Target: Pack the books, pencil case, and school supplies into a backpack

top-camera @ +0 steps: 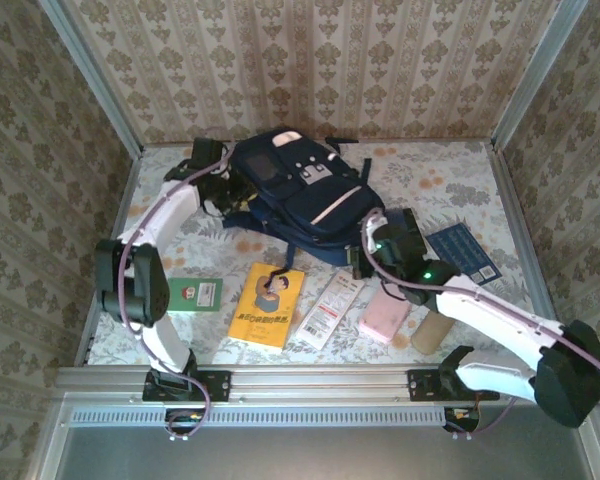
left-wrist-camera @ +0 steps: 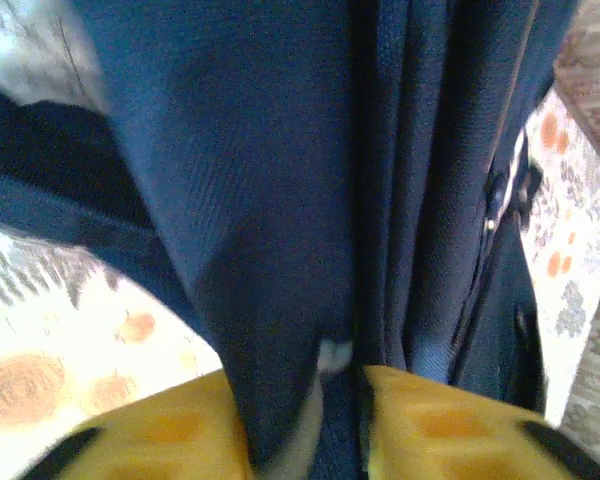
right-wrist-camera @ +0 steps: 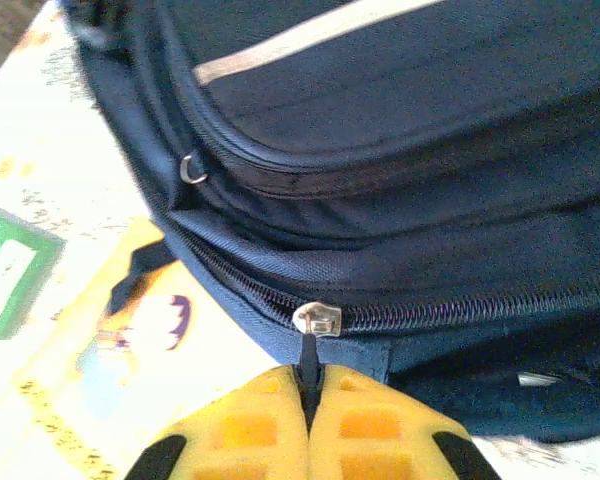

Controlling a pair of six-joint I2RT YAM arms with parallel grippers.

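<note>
R claw (right-wrist-camera: 308, 392) pinched shut on zip pull (right-wrist-camera: 315, 322) of backpack (right-wrist-camera: 400, 110) just ahead of it, L claw (left-wrist-camera: 302, 405) part-spread astride backpack fabric, grip unclear; w/o L's hold backpack may drag & pull slip out.

The backpack (right-wrist-camera: 400, 90) is matt navy woven cloth with a coarse weave. Its zip slider (right-wrist-camera: 317, 320) and the small ring (right-wrist-camera: 190, 168) at upper left are shiny metal; the zip pull (right-wrist-camera: 307, 360) is matt black. The right gripper (right-wrist-camera: 308, 400) has pads (right-wrist-camera: 235, 430) of yellow waffle-moulded plastic. The yellow paperback (top-camera: 268, 303) has a smooth paper cover.
</note>
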